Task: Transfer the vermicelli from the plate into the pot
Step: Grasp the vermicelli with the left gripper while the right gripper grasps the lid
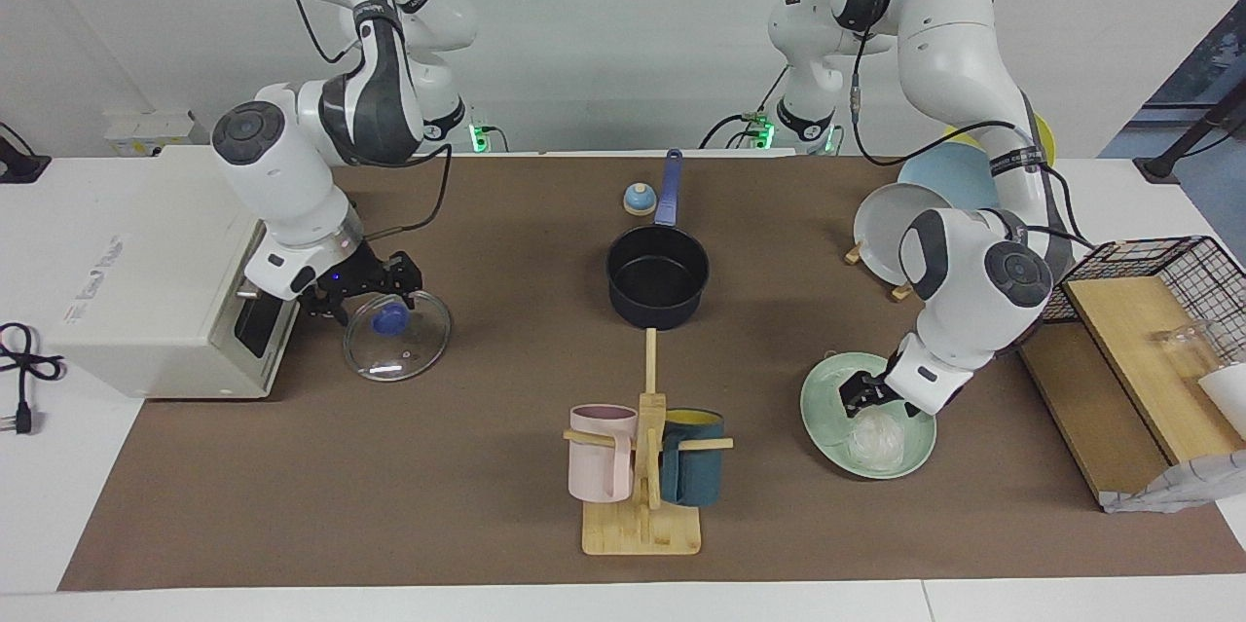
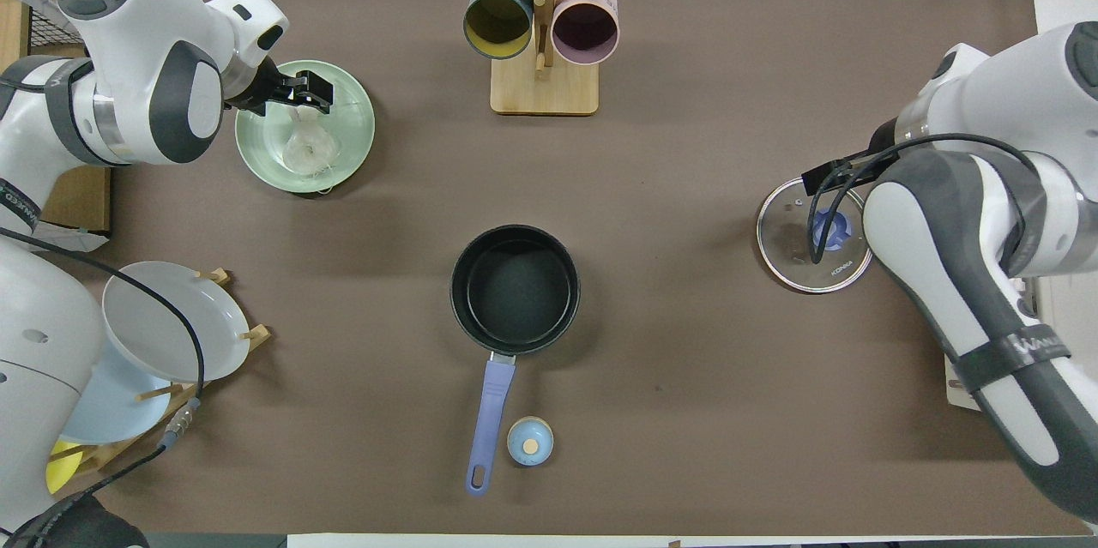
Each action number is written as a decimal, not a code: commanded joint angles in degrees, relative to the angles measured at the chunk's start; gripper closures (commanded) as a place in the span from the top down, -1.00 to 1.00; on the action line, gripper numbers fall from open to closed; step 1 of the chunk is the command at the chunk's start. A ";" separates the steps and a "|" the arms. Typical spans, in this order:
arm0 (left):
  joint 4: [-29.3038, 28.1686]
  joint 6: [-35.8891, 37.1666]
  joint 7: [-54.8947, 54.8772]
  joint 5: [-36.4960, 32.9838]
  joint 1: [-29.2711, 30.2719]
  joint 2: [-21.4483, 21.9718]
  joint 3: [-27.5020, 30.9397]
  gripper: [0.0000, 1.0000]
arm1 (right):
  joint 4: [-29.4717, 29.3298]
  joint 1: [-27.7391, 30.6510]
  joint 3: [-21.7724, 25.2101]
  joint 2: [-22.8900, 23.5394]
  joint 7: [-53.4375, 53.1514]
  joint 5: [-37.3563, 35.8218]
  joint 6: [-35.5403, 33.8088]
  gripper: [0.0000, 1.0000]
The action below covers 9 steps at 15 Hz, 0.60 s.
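Two big white arms reach over the brown table (image 1: pixel 292 505). In the facing view, the right arm is at middle left of the frame. Its right claw (image 1: pixel 375 296) hangs over the round glass lid (image 1: pixel 397 337) with the blue knob, and it is wide open. The left arm bends down at lower right of the frame.

The pot (image 1: pixel 658 275) sits in the middle of the frame. It is dark, round and hard, with a long blue handle, and it has nothing in it.

The plate (image 1: pixel 823 388) is pale green, smooth and shallow, at lower right of the frame. The left claw (image 1: pixel 861 398) is low over it, with its fingers wide apart, and it holds nothing that I can see.

The vermicelli (image 1: pixel 881 435) lies on the plate as a small see-through whitish clump, just under the claw. It looks very light, soft and stringy, so bits could slip or hang down. I think pinching the thick middle of the clump would work best.
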State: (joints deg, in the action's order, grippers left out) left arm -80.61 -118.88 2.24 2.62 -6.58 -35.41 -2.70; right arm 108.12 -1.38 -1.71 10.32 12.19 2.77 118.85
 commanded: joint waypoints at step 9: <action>-4.82 -2.67 -1.98 -1.30 -0.89 1.57 0.60 0.56 | 14.66 1.19 -0.14 -2.76 10.83 -0.83 13.51 1.00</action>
State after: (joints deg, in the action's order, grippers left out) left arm -83.21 -119.90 1.02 2.32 -7.05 -35.39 -2.70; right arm 120.26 -1.73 -1.42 9.23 20.91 2.72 130.80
